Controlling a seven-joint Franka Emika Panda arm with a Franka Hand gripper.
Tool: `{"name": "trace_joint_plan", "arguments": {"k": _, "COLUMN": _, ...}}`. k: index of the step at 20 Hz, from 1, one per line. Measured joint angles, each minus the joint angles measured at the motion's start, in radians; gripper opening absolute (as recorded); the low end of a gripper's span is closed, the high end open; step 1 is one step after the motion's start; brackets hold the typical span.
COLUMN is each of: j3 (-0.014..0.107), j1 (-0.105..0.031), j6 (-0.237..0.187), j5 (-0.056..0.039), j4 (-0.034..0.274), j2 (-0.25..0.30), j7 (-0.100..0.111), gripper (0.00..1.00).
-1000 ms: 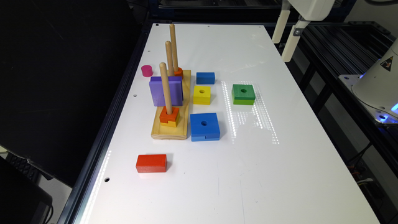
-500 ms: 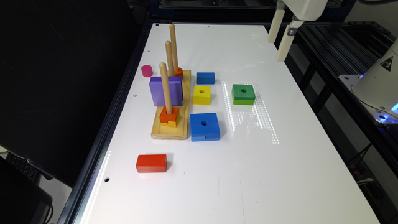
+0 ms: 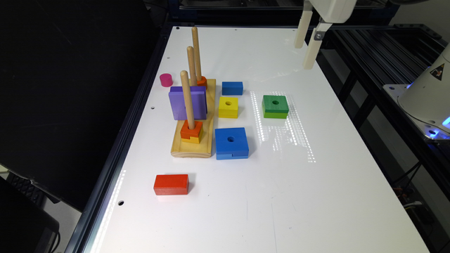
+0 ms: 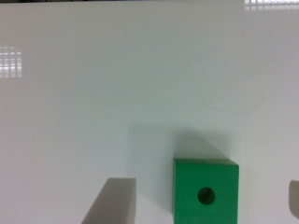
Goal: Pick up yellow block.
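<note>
White surface [image 3: 246,196] carries your yellow block [image 3: 228,106]: light, rigid wood; pinch its flat sides. Your pincer [image 3: 305,45] hangs spread wide, well apart.

No readable words, brand names or numbers appear on anything in either view; the one sign is a small yellow warning triangle [image 3: 438,71] with a dark symbol inside, set on the white robot base [image 3: 427,100] at the exterior view's right edge; the symbol is too small to make out; the coloured blocks, the pegs and the white table carry no lettering or labels
</note>
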Motion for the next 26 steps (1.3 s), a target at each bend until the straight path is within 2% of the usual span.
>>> {"name": "trace_joint_plan", "arguments": {"k": 7, "j3": 0.005, "j1": 0.000, "j6": 0.000, "j5": 0.0008, "j4": 0.055, "j2": 0.058, "j7": 0.002, "gripper": 1.00}}
{"name": "trace_joint_plan", "arguments": {"k": 17, "j3": 0.007, "j1": -0.001, "j6": 0.002, "j5": 0.0011, "j4": 0.083, "j2": 0.083, "j7": 0.003, "gripper": 1.00}}
{"name": "trace_joint_plan", "arguments": {"k": 21, "j3": 0.007, "j1": -0.001, "j6": 0.004, "j5": 0.0011, "j4": 0.115, "j2": 0.117, "j7": 0.003, "gripper": 1.00}}
{"name": "trace_joint_plan", "arguments": {"k": 26, "j3": 0.007, "j1": -0.001, "j6": 0.005, "j5": 0.0011, "j4": 0.172, "j2": 0.177, "j7": 0.003, "gripper": 1.00}}
